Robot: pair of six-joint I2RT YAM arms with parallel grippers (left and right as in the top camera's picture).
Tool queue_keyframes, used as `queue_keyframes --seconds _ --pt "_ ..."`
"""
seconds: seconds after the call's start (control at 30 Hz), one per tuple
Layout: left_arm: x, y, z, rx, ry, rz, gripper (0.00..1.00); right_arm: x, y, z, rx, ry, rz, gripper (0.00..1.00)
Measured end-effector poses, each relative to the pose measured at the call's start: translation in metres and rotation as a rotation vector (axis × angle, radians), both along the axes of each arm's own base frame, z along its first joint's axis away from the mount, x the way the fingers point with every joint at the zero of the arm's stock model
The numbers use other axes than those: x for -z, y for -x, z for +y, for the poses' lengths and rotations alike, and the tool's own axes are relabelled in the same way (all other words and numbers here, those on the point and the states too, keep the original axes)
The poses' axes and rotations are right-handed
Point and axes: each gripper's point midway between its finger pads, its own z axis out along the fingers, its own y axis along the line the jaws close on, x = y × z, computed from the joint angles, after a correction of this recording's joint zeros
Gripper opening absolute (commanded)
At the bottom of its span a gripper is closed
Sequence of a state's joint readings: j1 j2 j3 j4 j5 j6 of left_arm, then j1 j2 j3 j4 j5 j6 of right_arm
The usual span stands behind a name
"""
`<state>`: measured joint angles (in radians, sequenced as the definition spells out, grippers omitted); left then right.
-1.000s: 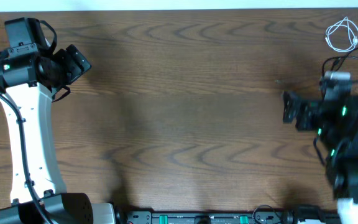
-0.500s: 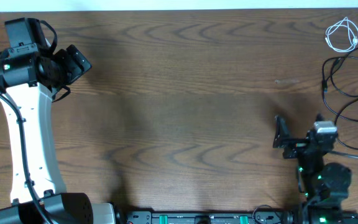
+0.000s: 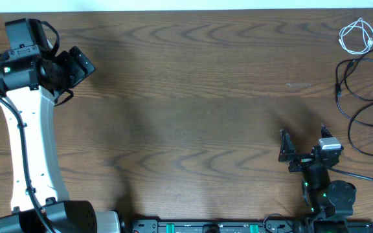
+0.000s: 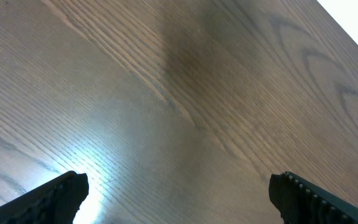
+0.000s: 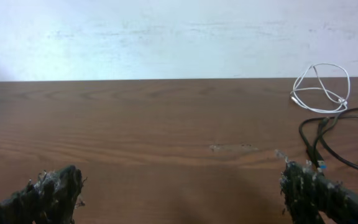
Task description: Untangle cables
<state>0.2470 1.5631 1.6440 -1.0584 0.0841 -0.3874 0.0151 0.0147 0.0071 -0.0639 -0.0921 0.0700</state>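
A short white cable (image 3: 357, 36) lies coiled at the table's far right corner; it also shows in the right wrist view (image 5: 319, 88). Below it a long thin black cable (image 3: 361, 97) loops along the right edge, apart from the white one; its far loop shows in the right wrist view (image 5: 328, 142). My right gripper (image 3: 301, 145) is open and empty near the front right, well short of both cables; its fingers show in its own view (image 5: 179, 193). My left gripper (image 3: 83, 65) is open and empty at the far left, over bare wood (image 4: 179, 193).
The wooden table (image 3: 193, 110) fills the view. A white wall runs behind its far edge (image 5: 166, 37). A black rail with green lights (image 3: 206, 226) lies along the front edge. The left arm's white link (image 3: 31, 149) stands at the left.
My right arm has drawn back from beside the black cable toward the front edge and a little left. The black cable, before partly covered, now lies fully in view. The left arm has not moved.
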Motion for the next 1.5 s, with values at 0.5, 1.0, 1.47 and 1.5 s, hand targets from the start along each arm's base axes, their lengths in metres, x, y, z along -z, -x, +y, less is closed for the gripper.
queue_keyframes --seconds 0.5,1.0,1.47,1.5 --pt "0.0 0.0 0.0 0.0 0.0 0.0 0.98 0.0 0.0 0.0 0.0 0.0 0.0 0.99" --pt "0.0 0.0 0.0 0.0 0.0 0.0 0.98 0.0 0.0 0.0 0.0 0.0 0.0 0.99" --pt "-0.031 0.006 0.0 0.009 -0.045 -0.102 0.98 0.0 0.0 0.0 0.0 0.0 0.0 0.99" --pt "-0.04 0.006 0.0 0.019 -0.061 -0.14 0.98 0.0 0.0 0.0 0.0 0.0 0.0 0.99"
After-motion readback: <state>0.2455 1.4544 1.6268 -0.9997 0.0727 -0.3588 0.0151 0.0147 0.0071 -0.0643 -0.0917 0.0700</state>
